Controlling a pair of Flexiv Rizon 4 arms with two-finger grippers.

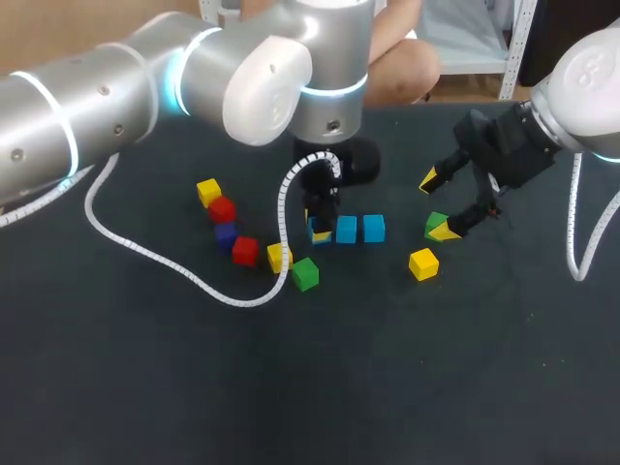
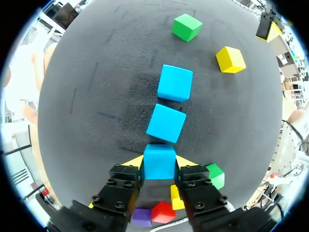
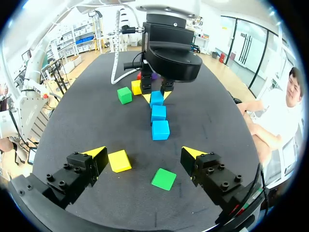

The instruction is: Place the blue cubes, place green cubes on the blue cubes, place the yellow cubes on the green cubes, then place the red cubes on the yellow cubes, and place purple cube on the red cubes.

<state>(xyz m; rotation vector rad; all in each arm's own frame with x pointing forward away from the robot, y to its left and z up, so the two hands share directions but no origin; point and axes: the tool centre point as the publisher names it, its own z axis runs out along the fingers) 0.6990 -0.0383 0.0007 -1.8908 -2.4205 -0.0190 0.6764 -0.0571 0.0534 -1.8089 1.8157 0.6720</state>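
1. Near the middle of the worktop (image 1: 291, 387), my left pincer (image 2: 159, 165) is clamped on the end blue cube (image 2: 159, 158), with one yellow tip against each side face.
2. Ahead of that pincer the middle blue cube (image 2: 166, 123) and the far blue cube (image 2: 175, 83) carry on the same line. That makes three blue cubes set just beside one another; I cannot tell whether they touch.
3. Off the far end of that row, my right pincer (image 3: 145, 157) hangs spread wide with nothing between its fingers. A green cube (image 3: 164, 179) lies on the worktop below the gap, and a yellow cube (image 3: 119, 160) sits near it.
4. On the other side of the row there is a ragged string of cubes. From the far end it runs: outer yellow cube (image 1: 208, 191), upper red cube (image 1: 222, 209), purple cube (image 1: 226, 234), lower red cube (image 1: 245, 251), inner yellow cube (image 1: 278, 257), second green cube (image 1: 305, 274).
5. My count is three blue, two green, three yellow, two red and one purple, all lying singly on the worktop.
6. For room to move, a wide bare stretch of dark worktop lies on my side of the cubes. My left arm's white coiled cable (image 1: 194, 276) loops across the worktop just beside the string of cubes. The worktop's far edge runs well behind the left pincer.
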